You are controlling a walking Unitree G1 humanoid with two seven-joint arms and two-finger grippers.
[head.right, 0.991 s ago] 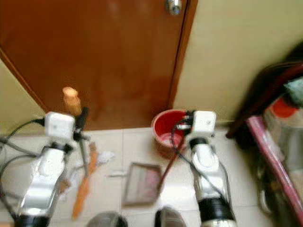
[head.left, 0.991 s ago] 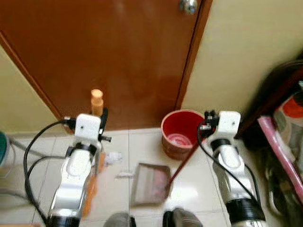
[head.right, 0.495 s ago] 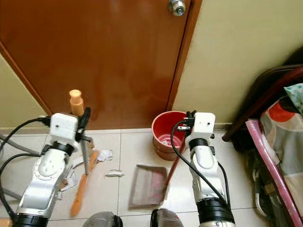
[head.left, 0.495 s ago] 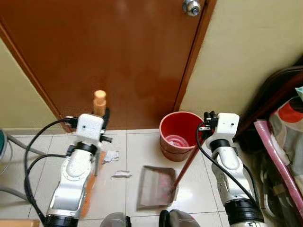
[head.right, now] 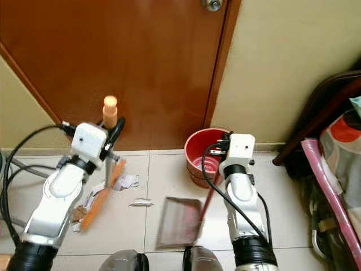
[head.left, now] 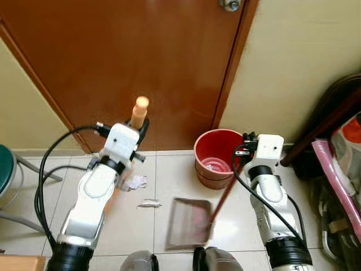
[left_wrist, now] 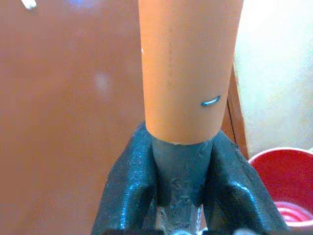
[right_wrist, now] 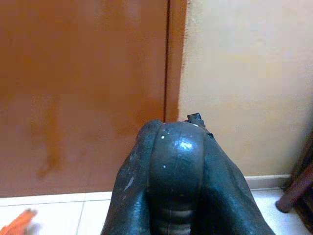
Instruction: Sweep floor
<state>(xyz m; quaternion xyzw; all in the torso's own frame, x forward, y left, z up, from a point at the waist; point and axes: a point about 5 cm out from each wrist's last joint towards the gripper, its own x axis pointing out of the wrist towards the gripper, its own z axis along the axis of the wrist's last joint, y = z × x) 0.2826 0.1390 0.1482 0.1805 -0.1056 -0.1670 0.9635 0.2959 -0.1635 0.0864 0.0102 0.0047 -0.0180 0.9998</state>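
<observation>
Left gripper [left_wrist: 177,147] clamped on the orange broom handle [head.right: 110,110], fingers [left_wrist: 129,181] tight on both sides of the shaft. Handle top sticks up past the wrist at about 12 o'clock from it; broom head [head.right: 96,197] is down on the tile at roughly 7 o'clock from the gripper, tilted, resting among crumpled paper scraps [head.right: 125,182].

Right gripper [right_wrist: 177,161] closed around a dark rounded handle end, the dustpan stick [head.left: 224,189], reddish-brown, running down at about 7 o'clock to the dustpan [head.left: 189,223]. Dustpan lies flat on the white floor tile [head.left: 141,226] between the two arms, just in front of the robot's feet.

One loose paper scrap [head.left: 149,203] lies on the tile at 9 o'clock from the dustpan, apart from it. The scrap pile is further out at 10 o'clock, beside the left arm.

Red bucket [head.left: 217,158] stands at 1 o'clock from the dustpan, by the door frame, just beside the right gripper.

Brown wooden door [head.left: 141,62] straight ahead, knob [head.left: 231,4] at the top edge. Cream wall [head.left: 304,56] at 2 o'clock. Dark furniture and pink-patterned fabric [head.left: 341,169] at 3 o'clock. Green stool [head.left: 8,169] at 9 o'clock
</observation>
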